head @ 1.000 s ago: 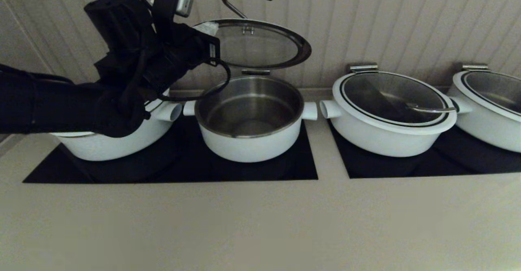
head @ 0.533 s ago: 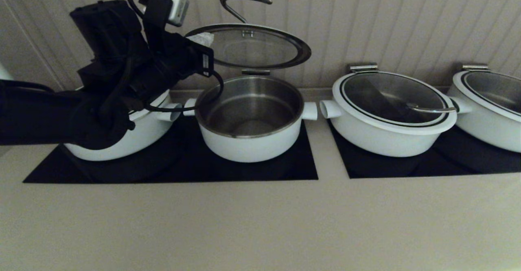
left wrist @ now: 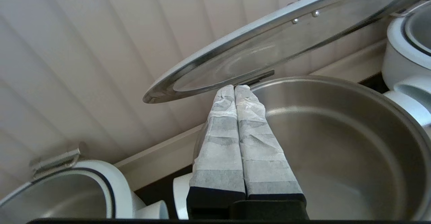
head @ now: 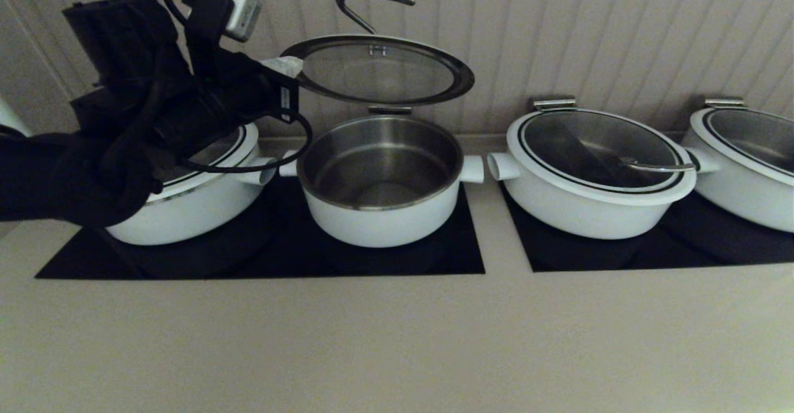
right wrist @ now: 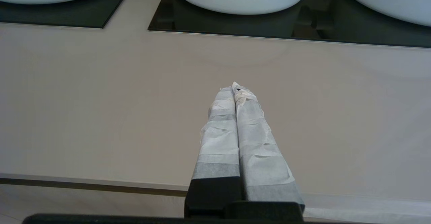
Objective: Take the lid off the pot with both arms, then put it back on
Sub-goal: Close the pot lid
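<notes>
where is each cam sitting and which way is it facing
Head: high, facing forward and down at the open pot and raised lid; left arm shows.
Left wrist: behind the shut left gripper, below the lid's edge.
Right wrist: behind the shut right gripper, over bare counter.
Head and left wrist share pot and lid.

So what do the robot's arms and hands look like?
The left arm is black and chunky, with looping black cables and a small white box on its wrist. The left hand and right hand each have two long fingers wrapped in crinkly pale tape, on black bases.
</notes>
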